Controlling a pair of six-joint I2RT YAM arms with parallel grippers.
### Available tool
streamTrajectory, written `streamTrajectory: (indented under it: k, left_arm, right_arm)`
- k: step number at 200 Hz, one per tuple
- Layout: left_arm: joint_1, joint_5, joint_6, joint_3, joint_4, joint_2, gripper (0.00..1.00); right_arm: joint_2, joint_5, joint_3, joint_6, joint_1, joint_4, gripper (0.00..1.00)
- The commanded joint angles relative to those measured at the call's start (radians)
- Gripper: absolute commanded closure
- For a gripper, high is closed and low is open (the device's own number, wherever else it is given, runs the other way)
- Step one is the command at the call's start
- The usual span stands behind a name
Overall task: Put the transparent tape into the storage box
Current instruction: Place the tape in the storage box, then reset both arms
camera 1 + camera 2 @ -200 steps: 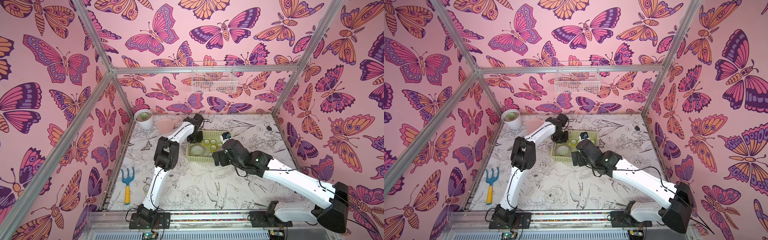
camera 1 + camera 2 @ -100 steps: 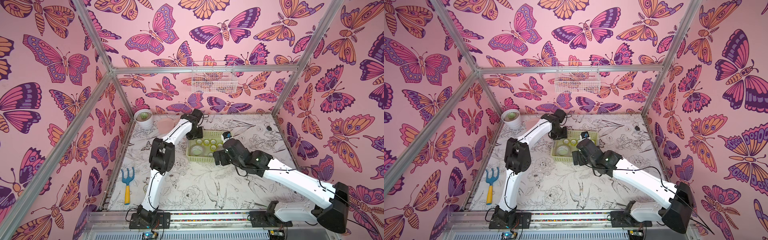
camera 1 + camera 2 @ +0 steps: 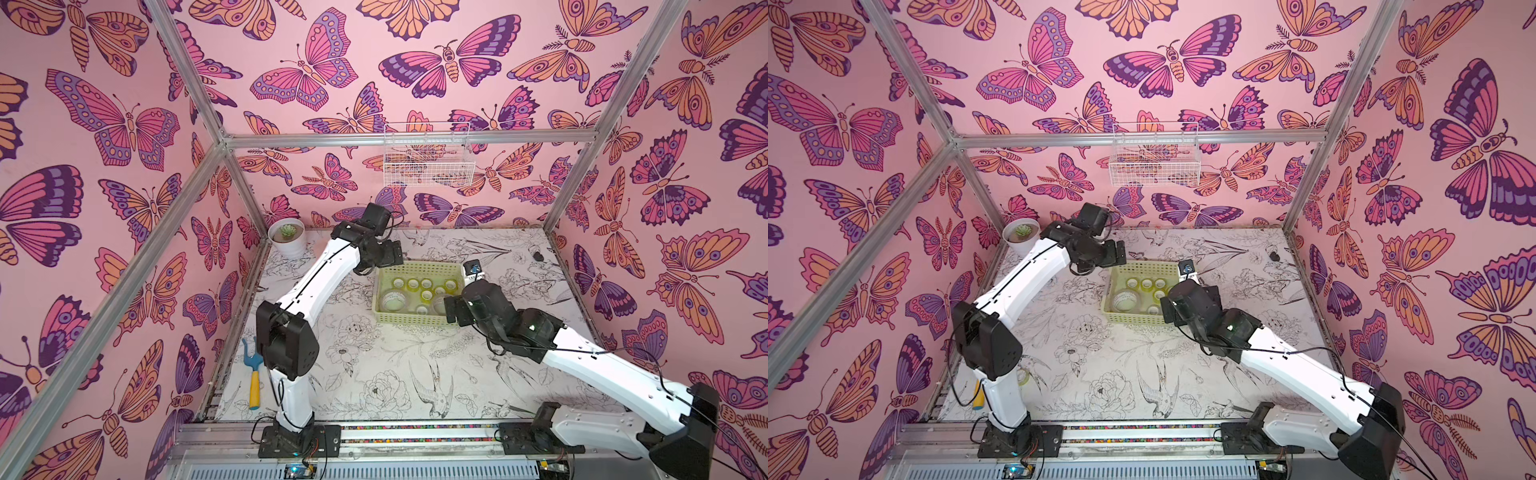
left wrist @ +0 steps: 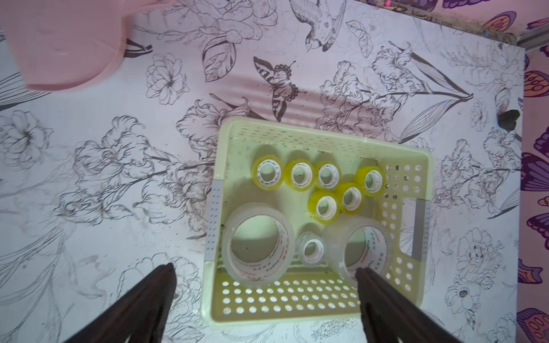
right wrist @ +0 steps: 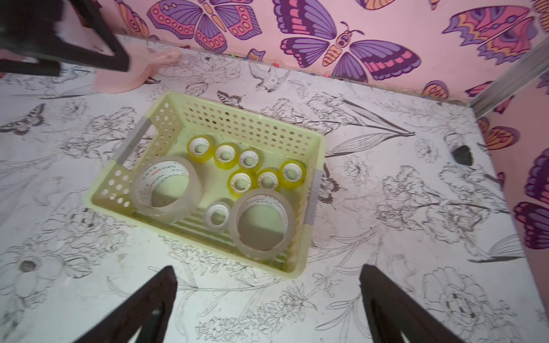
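The storage box (image 3: 415, 319) (image 3: 1133, 318), a pale yellow-green perforated basket, sits mid-table. In it lie two large rolls of transparent tape (image 4: 252, 273) (image 4: 386, 246), a small clear roll (image 4: 300, 252) and several small yellow rolls (image 4: 300, 187); the right wrist view shows the same (image 5: 289, 219). My left gripper (image 4: 265, 269) (image 3: 384, 253) hangs open over the box's far-left edge, nothing between its fingers. My right gripper (image 5: 267, 269) (image 3: 455, 309) is open and empty over the table by the box's near-right corner. What looks like a small pale roll (image 3: 1023, 376) lies by the left arm's lower link.
A pink scoop (image 4: 65, 44) (image 5: 127, 74) lies to the left of the box, towards the back. A potted succulent (image 3: 286, 237) stands in the back-left corner and a blue and yellow garden fork (image 3: 253, 374) lies along the left edge. A white wire basket (image 3: 428, 162) hangs on the back wall. A small dark lump (image 3: 537, 255) sits at the back right.
My left gripper has opened wide and risen well above the box. The right arm has moved a little.
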State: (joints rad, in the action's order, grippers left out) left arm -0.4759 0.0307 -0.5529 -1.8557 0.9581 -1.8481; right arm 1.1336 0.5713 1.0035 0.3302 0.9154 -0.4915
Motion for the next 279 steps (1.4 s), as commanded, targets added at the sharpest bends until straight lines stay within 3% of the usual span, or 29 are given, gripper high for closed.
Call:
streamTrajectory:
  k: [1, 30, 66, 102, 130, 180, 210, 229, 245, 263, 279]
  left_arm:
    - [0.014, 0.114, -0.029, 0.111, -0.035, 0.115, 0.00]
    - [0.042, 0.246, -0.058, 0.332, -0.127, 0.291, 0.00]
    - [0.119, 0.345, -0.043, 0.620, -0.289, 0.515, 0.00]
    - [0.185, 0.554, 0.007, 0.958, -0.551, 0.750, 0.00]
    - [0.263, 0.596, 0.094, 1.171, -0.744, 0.845, 0.00]
    - [0.396, 0.629, 0.233, 1.342, -1.068, 0.694, 0.00]
    - [0.430, 0.602, 0.284, 1.359, -1.322, 0.481, 0.00]
    - [0.435, 0.531, 0.342, 1.310, -1.363, 0.408, 0.00]
    - [0.440, 0.460, 0.402, 1.327, -1.491, 0.377, 0.00]
    - [0.468, 0.387, 0.408, 1.380, -1.644, 0.333, 0.00]
    - [0.477, 0.354, 0.402, 1.401, -1.653, 0.351, 0.00]
  right_arm:
    - [-0.054, 0.184, -0.077, -0.112, -0.020, 0.132, 0.01]
    - [-0.144, 0.216, -0.214, -0.216, -0.091, 0.293, 0.01]
    - [-0.211, 0.143, -0.318, -0.208, -0.277, 0.351, 0.01]
    - [-0.195, 0.098, -0.420, -0.253, -0.433, 0.492, 0.01]
    - [-0.151, 0.065, -0.482, -0.306, -0.538, 0.610, 0.01]
    - [0.021, 0.013, -0.564, -0.258, -0.729, 0.859, 0.01]
    - [0.183, -0.009, -0.584, -0.339, -0.743, 1.098, 0.01]
    - [0.295, -0.040, -0.602, -0.392, -0.753, 1.278, 0.01]
    - [0.352, -0.109, -0.608, -0.388, -0.783, 1.342, 0.01]
    - [0.326, -0.190, -0.579, -0.351, -0.822, 1.225, 0.01]
    - [0.341, -0.319, -0.618, -0.323, -0.882, 1.301, 0.01]
